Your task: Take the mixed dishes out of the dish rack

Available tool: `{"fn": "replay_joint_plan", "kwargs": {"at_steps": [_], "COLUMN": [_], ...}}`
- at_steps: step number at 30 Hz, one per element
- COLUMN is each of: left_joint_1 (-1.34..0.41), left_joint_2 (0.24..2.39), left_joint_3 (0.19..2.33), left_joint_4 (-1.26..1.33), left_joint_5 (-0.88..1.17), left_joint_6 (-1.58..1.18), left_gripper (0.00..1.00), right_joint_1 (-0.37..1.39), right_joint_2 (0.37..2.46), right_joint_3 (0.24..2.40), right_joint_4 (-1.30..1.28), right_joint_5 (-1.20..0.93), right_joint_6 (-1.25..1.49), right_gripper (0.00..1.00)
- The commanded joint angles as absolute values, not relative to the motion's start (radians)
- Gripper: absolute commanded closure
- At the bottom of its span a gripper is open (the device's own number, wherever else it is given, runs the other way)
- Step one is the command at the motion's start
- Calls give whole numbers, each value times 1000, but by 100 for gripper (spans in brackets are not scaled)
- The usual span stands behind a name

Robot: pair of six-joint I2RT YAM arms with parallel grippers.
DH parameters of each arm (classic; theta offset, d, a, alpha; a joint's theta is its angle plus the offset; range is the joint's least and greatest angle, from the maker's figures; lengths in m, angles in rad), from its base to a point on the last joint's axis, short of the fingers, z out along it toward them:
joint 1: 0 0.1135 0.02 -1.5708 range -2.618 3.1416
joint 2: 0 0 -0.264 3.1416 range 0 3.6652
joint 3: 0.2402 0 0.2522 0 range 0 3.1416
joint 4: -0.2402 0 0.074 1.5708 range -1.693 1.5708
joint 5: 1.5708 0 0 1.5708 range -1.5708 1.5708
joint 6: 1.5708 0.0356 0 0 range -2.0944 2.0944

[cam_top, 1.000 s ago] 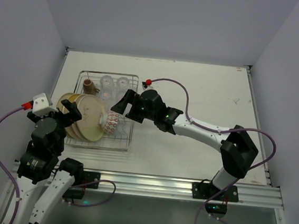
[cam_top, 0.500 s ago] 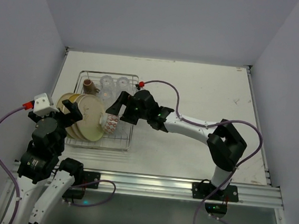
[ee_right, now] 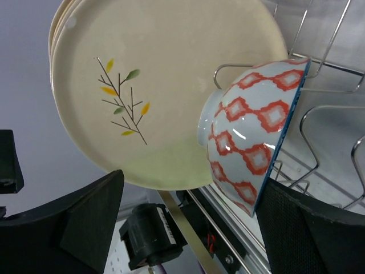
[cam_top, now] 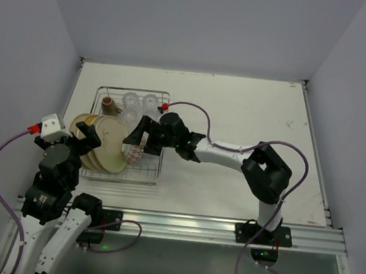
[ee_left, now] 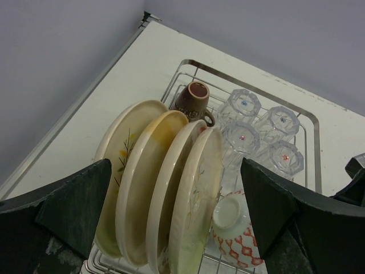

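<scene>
Right gripper (ee_right: 191,182) has its jaws spread wide with nothing in them, and it is right at the small patterned bowl (ee_right: 251,142). The bowl has a red lattice and a blue rim and stands on edge in the near-right part of the dish rack (cam_top: 135,91). In the right wrist view the bowl sits in the gap between the two fingers, off-centre toward the right finger, with the blue rim close to that finger and the foot facing the left one. Touching or not, cannot tell. The bowl's foot points at the cream plates (ee_right: 159,85) and looks to be just against the front plate; its open mouth faces away from them, toward the rack's right side. So the rim plane runs roughly upright, a bit tilted, and a closing pinch would land across the foot and mouth, not across the rim. From the top view the right arm comes in from the rack's right, so it is clearly the nearer arm for the bowl. Left gripper (ee_left: 174,211) is also fully spread and empty. It hangs above the plates at the rack's left side. Clear glasses (ee_left: 256,134) and the brown mug (ee_left: 194,100) stand at the far end of the rack, apart from both grippers.
</scene>
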State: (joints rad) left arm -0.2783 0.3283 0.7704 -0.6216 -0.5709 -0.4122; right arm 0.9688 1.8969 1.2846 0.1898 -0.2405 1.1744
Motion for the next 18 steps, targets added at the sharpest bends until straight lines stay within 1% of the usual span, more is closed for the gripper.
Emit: {"fn": "replay_joint_plan", "kwargs": {"at_steps": [1, 16, 18], "left_joint_1": [-287, -290, -290], "left_joint_2": [336, 337, 337], "left_joint_3": [762, 759, 759], "left_joint_4": [-574, -569, -569], "left_joint_5": [-566, -560, -558], "left_joint_6": [-425, -422, -422], "left_gripper": [0, 0, 0], "right_joint_1": [973, 960, 960], "right_joint_2": [1920, 1970, 1970], "right_joint_3": [1322, 1269, 1250], "right_joint_4": [294, 534, 572], "right_joint_5": [-310, -403, -405], "right_joint_6": [1195, 1256, 1264], "right_gripper": [9, 13, 16]}}
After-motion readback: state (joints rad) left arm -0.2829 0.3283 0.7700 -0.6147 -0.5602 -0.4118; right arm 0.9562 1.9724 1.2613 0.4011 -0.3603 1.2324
